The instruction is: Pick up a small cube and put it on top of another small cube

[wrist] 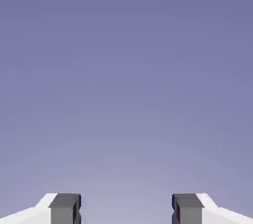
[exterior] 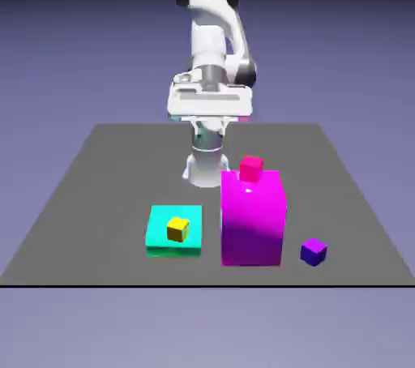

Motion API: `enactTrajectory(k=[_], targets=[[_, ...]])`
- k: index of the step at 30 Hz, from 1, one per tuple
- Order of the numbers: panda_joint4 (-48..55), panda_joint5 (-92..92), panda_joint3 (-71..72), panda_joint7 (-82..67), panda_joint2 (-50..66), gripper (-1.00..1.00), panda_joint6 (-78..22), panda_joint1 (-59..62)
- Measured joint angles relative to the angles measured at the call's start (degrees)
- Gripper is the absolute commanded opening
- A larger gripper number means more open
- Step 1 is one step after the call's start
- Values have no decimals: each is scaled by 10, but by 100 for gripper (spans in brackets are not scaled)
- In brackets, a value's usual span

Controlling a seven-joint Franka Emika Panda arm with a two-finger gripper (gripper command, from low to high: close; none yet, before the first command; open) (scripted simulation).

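**Blue cube seen; gripper (wrist: 126, 210) spread, empty**

Blue cube is shown in the exterior view only. A grey table (exterior: 97, 196) is set before a blue-violet backdrop (exterior: 65, 34). A yellow cube (exterior: 178, 229) is carried on a cyan slab (exterior: 158, 243), a red cube (exterior: 251, 168) on a magenta block (exterior: 253, 220). The blue cube (exterior: 314, 251) is seen on the table near the block.

Rendered frames, both sharp; no motion blur, no edge distortion, nothing out of focus. Exterior view: even, soft light from above; backdrop grades dark at top to paler violet below. Bright glare patch on top of tall magenta block (exterior: 253, 216); lower front face darker. Faint shadows on grey table (exterior: 97, 196). Hand view: flat backdrop gradient only, lighter toward bottom; evenly lit.
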State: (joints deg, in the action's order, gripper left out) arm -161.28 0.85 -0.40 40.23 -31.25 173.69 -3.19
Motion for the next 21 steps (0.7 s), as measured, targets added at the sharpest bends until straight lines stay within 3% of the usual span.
enactTrajectory(k=[14, 21], targets=[[-33, 147, -15, -226, 158, 0, -21, -291], [-48, 132, -78, -395, 245, 0, -59, -433]])
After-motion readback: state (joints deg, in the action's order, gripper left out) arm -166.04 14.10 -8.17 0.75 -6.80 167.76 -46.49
